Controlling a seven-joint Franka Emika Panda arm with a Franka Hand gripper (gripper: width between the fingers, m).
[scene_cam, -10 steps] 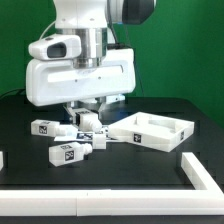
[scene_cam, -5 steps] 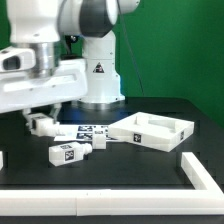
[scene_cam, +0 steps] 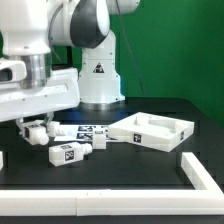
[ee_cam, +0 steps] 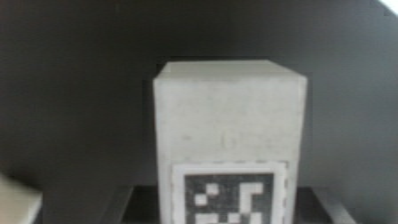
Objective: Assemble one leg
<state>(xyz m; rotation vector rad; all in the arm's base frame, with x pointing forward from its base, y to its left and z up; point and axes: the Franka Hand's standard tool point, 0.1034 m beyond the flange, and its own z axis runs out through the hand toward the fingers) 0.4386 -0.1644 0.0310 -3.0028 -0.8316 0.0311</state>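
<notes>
Item 1: leg (scene_cam: pixel 42 129), white tagged post, held above the black table (scene_cam: pixel 130 170) at the exterior view's left, between the gripper (scene_cam: pixel 38 127) fingers.
Item 2: rimmed panel (scene_cam: pixel 172 124), tray-like, well apart from item 1; three further legs (scene_cam: pixel 68 153) lie outside it.

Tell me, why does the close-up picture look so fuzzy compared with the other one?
Wrist view: the white post fills the middle of the frame, so its edges and tag are soft. Exterior view: sharper, evenly lit, the white arm bright against the black table.
</notes>
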